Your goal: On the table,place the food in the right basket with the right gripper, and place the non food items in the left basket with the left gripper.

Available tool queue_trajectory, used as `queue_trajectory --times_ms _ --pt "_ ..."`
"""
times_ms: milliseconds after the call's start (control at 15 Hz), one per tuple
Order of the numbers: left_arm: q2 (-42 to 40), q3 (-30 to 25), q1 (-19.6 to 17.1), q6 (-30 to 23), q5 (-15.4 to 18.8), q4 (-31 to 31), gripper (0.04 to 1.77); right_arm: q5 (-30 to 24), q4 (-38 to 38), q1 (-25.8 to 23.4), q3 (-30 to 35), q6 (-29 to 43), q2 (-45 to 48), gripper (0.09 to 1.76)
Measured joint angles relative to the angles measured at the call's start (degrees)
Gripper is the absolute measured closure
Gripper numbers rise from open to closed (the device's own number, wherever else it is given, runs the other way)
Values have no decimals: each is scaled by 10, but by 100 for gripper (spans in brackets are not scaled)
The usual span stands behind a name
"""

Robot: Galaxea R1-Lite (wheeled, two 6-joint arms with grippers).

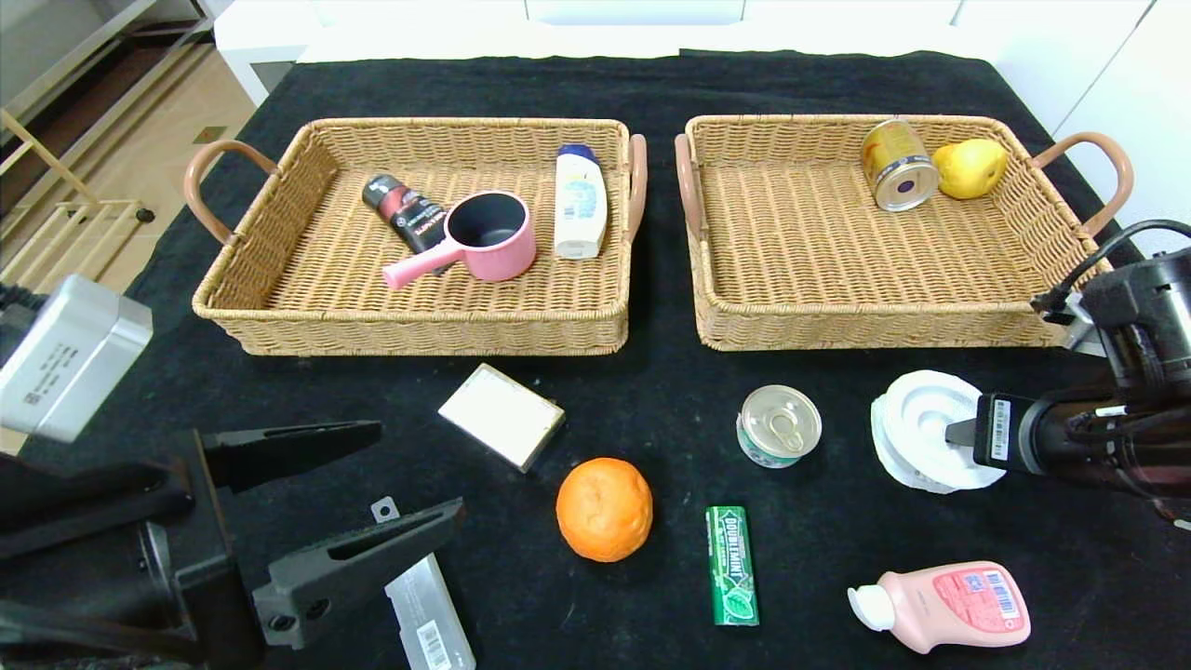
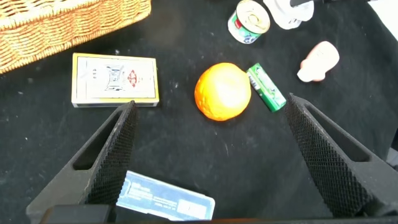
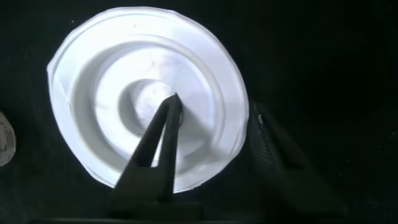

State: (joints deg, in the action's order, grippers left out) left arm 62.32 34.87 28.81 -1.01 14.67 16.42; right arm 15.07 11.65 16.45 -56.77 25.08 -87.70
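On the black table (image 1: 670,391) lie an orange (image 1: 604,508), a tin (image 1: 780,425), a green gum pack (image 1: 731,564), a beige box (image 1: 502,416), a translucent case (image 1: 430,614), a pink bottle (image 1: 944,605) and a white tub (image 1: 921,442). My right gripper (image 1: 958,433) is closing over the tub (image 3: 99,81), one finger above its lid centre, the other past its rim. My left gripper (image 1: 419,470) is open and empty above the case (image 2: 165,198), short of the orange (image 2: 222,91) and box (image 2: 115,79).
The left basket (image 1: 279,307) holds a black tube (image 1: 405,212), a pink pot (image 1: 488,237) and a white bottle (image 1: 580,200). The right basket (image 1: 837,326) holds a gold can (image 1: 898,166) and a yellow fruit (image 1: 970,167). Both stand behind the loose items.
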Motion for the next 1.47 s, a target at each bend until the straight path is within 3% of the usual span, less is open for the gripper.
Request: queue_trajectory --times_ms 67,133,933,1467 --pt "0 0 0 0 0 0 9 0 -1 0 1 0 -1 124" --pt "1 -1 0 0 0 -1 9 0 -1 0 1 0 -2 126" --pt "9 -6 0 2 0 0 9 0 -9 -2 13 0 -5 128" --pt "14 -8 1 3 0 0 9 -2 -1 8 8 -3 41 136"
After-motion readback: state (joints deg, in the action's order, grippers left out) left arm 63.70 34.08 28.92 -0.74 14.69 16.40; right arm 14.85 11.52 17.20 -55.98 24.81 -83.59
